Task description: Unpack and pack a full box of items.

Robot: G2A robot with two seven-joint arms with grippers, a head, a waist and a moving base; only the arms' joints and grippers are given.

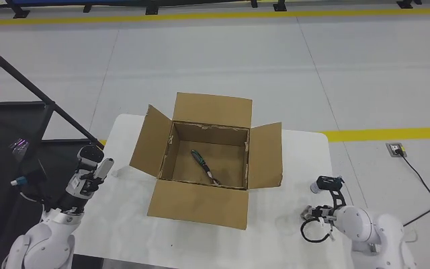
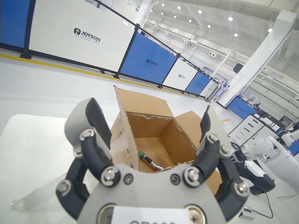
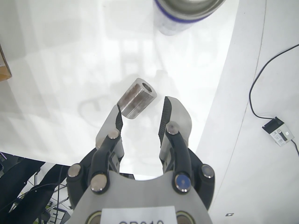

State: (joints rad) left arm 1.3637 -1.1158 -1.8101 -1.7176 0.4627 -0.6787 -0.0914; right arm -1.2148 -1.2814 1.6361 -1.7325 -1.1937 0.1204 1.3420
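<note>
Glossy white table (image 1: 121,202) bears corrugated cardboard box (image 1: 199,202).

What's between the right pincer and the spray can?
A metal sleeve on the table at the tips of the open right pincer; beyond it bare table, as the right wrist view shows.

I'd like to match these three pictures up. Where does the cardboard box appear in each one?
Top view: the cardboard box stands open in the middle of the table, flaps spread.
Left wrist view: the box is straight ahead, seen past one side flap, with its inside visible.
Right wrist view: a brown corner at the picture's edge, probably one flap.
Shared landmark: the white table beneath it.
</note>
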